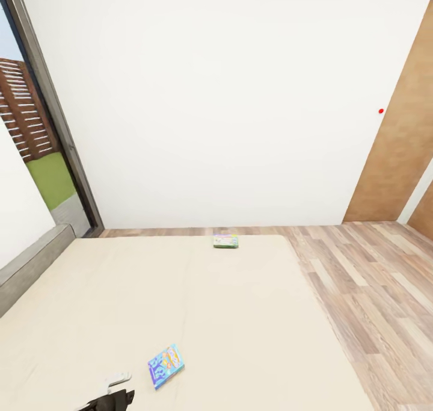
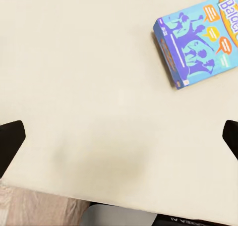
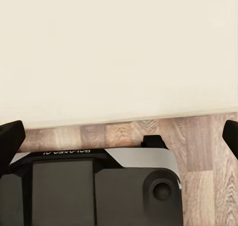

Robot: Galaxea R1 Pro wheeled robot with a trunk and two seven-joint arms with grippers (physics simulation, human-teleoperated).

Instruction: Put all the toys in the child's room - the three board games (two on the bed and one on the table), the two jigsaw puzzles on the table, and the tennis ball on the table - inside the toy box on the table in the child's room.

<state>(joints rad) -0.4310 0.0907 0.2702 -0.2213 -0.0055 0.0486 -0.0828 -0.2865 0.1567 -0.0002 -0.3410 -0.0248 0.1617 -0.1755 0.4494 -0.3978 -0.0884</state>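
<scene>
The left gripper (image 2: 119, 134) hangs over the bed (image 1: 198, 315) with its fingers spread wide, holding nothing — the blue board game (image 2: 198, 40) lies flat on the mattress just beside it. The right gripper (image 3: 119, 132) is also spread, above the bed's edge and the plank floor (image 3: 208, 156). A green-edged board game (image 1: 225, 241) lies at the bed's far edge.

two board games (image 1: 165, 366) (image 1: 225, 241), one bed (image 1: 252, 315), one window (image 1: 36, 128)

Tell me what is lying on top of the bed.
Two board games lie flat on the bed: a blue game near the front and a green-edged game at the far edge. Whatever is under them is covered.
</scene>
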